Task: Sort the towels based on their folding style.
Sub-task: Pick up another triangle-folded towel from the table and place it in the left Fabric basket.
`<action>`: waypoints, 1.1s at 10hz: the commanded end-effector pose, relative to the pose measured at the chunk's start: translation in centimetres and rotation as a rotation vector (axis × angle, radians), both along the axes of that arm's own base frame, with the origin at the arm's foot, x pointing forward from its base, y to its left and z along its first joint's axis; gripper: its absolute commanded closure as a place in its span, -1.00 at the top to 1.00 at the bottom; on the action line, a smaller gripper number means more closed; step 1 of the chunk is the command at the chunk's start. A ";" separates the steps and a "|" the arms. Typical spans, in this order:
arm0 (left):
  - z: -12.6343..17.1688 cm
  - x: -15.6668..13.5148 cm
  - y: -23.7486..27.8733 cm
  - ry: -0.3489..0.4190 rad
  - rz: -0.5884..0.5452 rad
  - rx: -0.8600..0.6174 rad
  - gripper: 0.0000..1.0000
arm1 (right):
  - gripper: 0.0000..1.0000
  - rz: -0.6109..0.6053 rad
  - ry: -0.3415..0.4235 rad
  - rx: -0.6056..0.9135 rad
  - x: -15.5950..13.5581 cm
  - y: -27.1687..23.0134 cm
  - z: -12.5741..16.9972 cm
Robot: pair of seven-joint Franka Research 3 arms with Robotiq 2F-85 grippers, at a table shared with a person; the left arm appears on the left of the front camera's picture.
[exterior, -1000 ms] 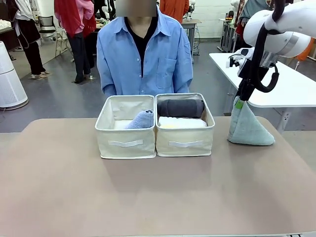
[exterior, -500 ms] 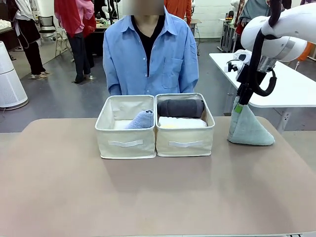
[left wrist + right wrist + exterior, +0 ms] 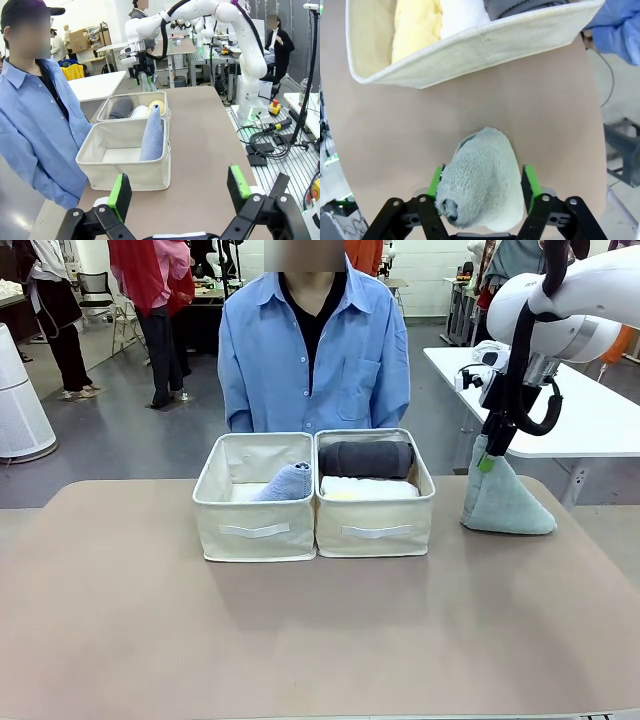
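Right arm [image 3: 560, 310]: I see it come in from the upper right, elbow high, wrist turned straight down over the far right of the worktop [image 3: 300, 640].
Right fingers [image 3: 530, 182]: they straddle the cone's tip, pads close against the terry on both sides; I cannot tell whether they pinch it.
Teal cone [image 3: 505, 505]: upright on the worktop, right of the bins, apart from them.
Left fingers [image 3: 239, 182]: spread wide with nothing between them, aimed level at the bins.
Left bin [image 3: 255, 530]: periwinkle cone [image 3: 287, 483] leaning at its right wall.
Right bin [image 3: 375, 530]: dark grey roll [image 3: 365, 458] far, white roll [image 3: 375, 487] and yellow roll [image 3: 417, 30] nearer.
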State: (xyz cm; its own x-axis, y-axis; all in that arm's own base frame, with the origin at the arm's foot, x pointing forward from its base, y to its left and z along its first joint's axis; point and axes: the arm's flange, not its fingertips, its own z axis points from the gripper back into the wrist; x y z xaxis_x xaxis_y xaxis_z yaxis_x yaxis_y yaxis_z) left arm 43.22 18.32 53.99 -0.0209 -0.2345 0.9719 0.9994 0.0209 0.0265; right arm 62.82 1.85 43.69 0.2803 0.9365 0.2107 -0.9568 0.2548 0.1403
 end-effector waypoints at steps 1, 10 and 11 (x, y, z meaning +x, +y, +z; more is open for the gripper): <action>0.2 -0.2 0.1 0.000 0.001 -0.004 1.00 | -1.00 0.013 0.015 0.002 0.8 -0.4 0.3; 0.2 -0.2 0.1 0.000 0.001 -0.004 1.00 | -0.99 0.000 0.023 -0.016 -1.9 0.1 5.6; 0.2 -0.2 0.1 0.000 0.001 -0.004 1.00 | -0.99 -0.021 -0.017 -0.016 -3.8 1.3 9.1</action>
